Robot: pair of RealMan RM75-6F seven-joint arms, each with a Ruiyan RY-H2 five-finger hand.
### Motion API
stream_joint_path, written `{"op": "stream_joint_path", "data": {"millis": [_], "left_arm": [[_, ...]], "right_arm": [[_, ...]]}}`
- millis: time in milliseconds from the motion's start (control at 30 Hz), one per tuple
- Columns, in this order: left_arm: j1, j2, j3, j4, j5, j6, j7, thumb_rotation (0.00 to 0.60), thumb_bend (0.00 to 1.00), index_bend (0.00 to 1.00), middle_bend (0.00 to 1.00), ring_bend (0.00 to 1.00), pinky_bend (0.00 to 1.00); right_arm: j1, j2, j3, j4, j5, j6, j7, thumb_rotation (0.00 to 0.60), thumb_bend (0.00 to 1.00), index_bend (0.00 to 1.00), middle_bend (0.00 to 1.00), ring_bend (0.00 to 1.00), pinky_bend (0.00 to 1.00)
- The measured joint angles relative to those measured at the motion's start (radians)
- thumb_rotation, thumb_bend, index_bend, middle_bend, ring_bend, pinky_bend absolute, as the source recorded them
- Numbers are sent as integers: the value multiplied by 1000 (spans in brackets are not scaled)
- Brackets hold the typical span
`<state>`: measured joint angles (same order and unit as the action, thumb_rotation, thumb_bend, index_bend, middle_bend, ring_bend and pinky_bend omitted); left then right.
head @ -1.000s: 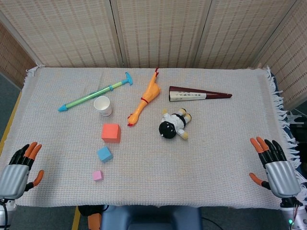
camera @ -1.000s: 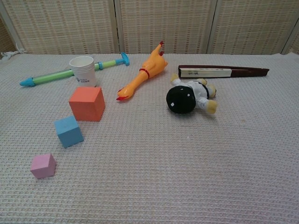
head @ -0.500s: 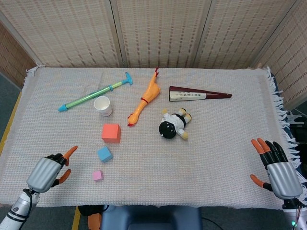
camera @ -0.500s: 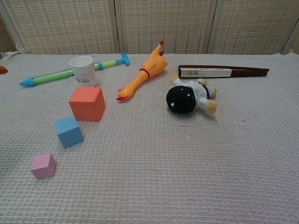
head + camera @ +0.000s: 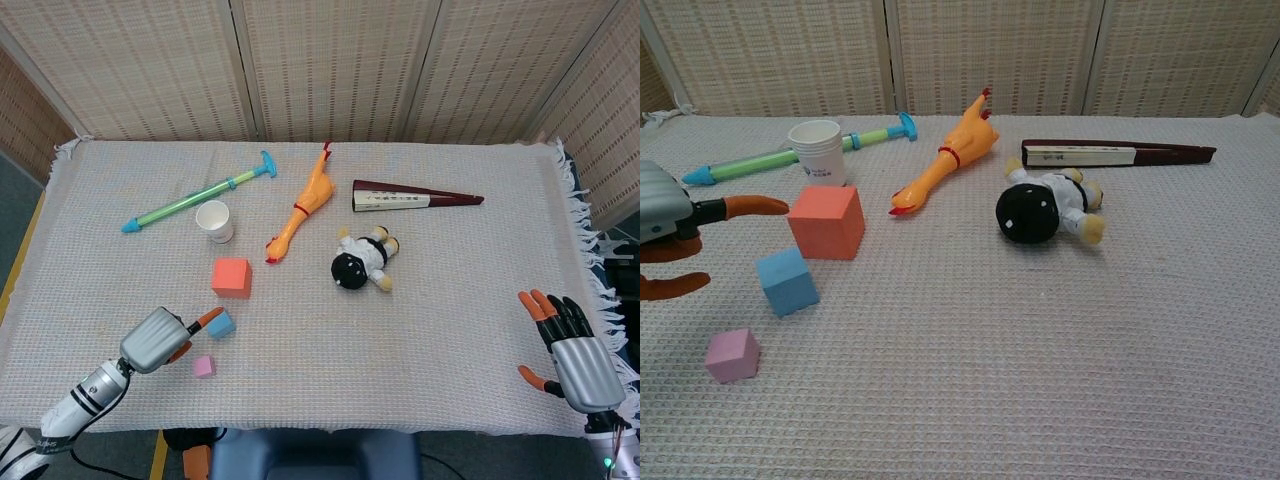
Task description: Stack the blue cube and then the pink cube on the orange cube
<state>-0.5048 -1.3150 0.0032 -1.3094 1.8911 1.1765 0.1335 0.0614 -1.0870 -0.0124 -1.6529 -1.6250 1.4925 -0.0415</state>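
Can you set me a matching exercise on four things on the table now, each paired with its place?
Things:
1. blue cube
2. pink cube
3. paper cup
4. left hand

Places:
A. nearest the table's front edge
B. beside the green water squirter
C. between the orange cube and the pink cube
D. fingers apart, just left of the blue cube

Pairs: 1-C, 2-A, 3-B, 4-D

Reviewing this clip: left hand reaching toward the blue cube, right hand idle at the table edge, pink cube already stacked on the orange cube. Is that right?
Not quite. The pink cube lies on the cloth, apart from the orange cube, as the chest view shows. The left hand does reach toward the blue cube; the right hand idles at the edge.
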Motion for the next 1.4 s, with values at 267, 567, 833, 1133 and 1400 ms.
{"op": "stream_joint_path", "data": {"millis": [267,567,833,1133,1400], "left_arm": [[-77,-65,31,128,6,-71,-7,600,393,35,943,810,914],[-95,-77,56,159,-26,-93,30,600,390,35,944,809,913],[-111,-103,69,199,-30,-73,17,600,390,48,935,809,913],[-129,-126,86,222,-33,-76,21,600,388,81,938,809,914],[-135,-150,96,264,-38,-61,-4,600,388,411,942,809,917]], "right_arm": [[2,2,2,-2,8,-8,3,600,64,0,0,0,0],[3,5,-3,-7,7,-17,5,600,64,0,0,0,0],[5,10,-7,-16,7,-27,3,600,64,0,0,0,0],[4,16,-8,-20,9,-28,6,600,64,0,0,0,0],[4,19,-12,-22,6,-30,10,600,64,0,0,0,0]]}}
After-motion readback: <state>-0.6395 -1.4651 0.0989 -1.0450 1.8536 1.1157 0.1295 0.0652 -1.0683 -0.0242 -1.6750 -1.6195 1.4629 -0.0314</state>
